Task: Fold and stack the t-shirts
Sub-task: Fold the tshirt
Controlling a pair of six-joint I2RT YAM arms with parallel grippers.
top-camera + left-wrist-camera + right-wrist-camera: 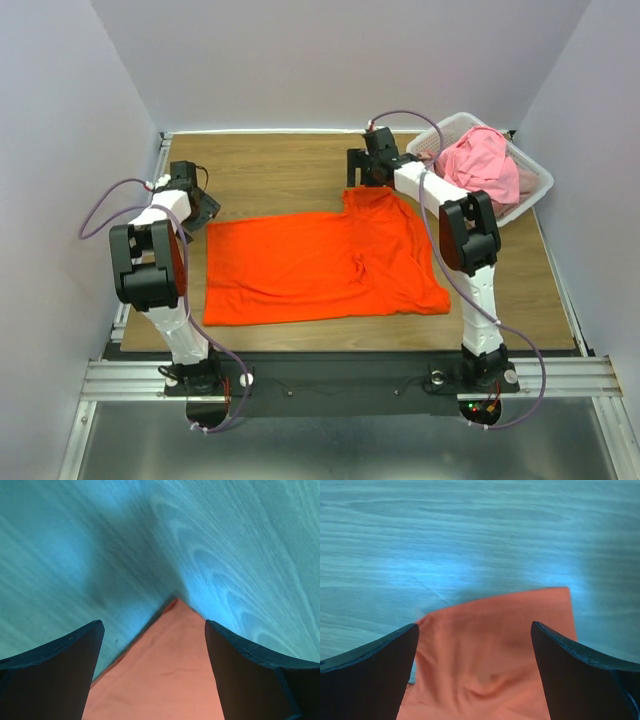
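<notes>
Bright orange cloth t-shirt lies flat on the wooden bench; light pink t-shirt sits bundled at 2 o'clock. Left end effector and right end effector hang open over the orange one's 10 and 1 o'clock corners; best to pinch both together, low.

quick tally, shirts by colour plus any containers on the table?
orange t-shirt: 1, spread flat on the table
pink t-shirt: 1, bunched in the basket
white basket: 1, far right corner
Total: 3
</notes>
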